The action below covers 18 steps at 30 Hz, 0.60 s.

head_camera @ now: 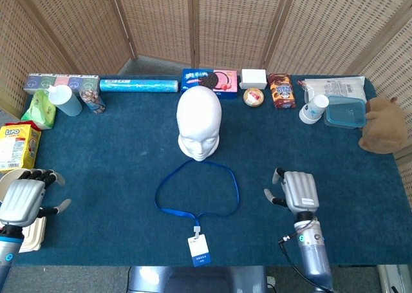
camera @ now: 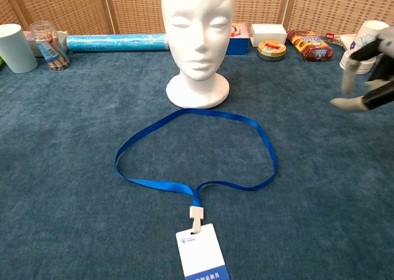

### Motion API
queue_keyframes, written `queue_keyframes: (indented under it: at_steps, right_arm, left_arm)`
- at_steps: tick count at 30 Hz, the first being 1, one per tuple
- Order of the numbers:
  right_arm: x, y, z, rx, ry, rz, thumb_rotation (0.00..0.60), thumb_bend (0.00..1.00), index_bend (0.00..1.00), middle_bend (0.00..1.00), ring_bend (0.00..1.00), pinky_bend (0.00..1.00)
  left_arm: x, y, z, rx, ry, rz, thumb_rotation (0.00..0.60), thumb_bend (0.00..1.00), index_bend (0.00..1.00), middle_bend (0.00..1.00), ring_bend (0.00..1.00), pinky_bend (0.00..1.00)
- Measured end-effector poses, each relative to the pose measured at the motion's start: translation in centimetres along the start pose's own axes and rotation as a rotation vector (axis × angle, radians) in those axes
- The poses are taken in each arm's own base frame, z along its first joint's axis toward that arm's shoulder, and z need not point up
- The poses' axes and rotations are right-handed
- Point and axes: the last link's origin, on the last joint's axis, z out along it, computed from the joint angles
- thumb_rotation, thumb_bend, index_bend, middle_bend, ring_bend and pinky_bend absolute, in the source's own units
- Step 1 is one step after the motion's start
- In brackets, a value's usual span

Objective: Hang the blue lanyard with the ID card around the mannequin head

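A smooth white foam mannequin head (head_camera: 199, 123) stands upright on the desk (head_camera: 116, 145), which is covered in napped dark blue cloth. Just in front of its round base, a flat blue ribbon lanyard (head_camera: 196, 189) lies in an open oval loop, apart from the base, with a rectangular white ID card (head_camera: 199, 250) clipped at the near end. The right robot hand (head_camera: 297, 191), silvery and ribbed, hovers to the right of the loop with fingers spread wide, holding nothing. The left robot hand (head_camera: 24, 199) hangs near the desk's left edge, fingers likewise apart and empty.
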Motion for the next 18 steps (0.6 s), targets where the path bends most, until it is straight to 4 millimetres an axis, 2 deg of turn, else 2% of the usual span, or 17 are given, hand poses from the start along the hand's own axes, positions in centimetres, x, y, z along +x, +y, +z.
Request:
queue_keyframes:
  at_steps: [5, 12, 18]
  right_arm:
    - [-1.4, -1.8, 1.4, -0.012, -0.026, 0.002, 0.452, 0.31, 0.54, 1.0, 1.0, 1.0]
    - [-2.4, -3.0, 2.3, -0.026, -0.048, 0.001, 0.454, 0.31, 0.54, 1.0, 1.0, 1.0]
    - [-4.4, -3.9, 3.6, -0.07, -0.096, 0.001, 0.453, 0.3, 0.54, 1.0, 1.0, 1.0]
  left_arm:
    - [0.4, 0.5, 0.8, -0.02, 0.005, 0.012, 0.508, 0.2, 0.46, 0.44, 0.37, 0.3]
    - [0.6, 0.9, 1.3, -0.034, 0.004, 0.019, 0.509, 0.2, 0.46, 0.44, 0.37, 0.3]
    - [0.5, 0.9, 1.5, -0.017, -0.022, 0.022, 0.505, 0.2, 0.46, 0.44, 0.37, 0.3]
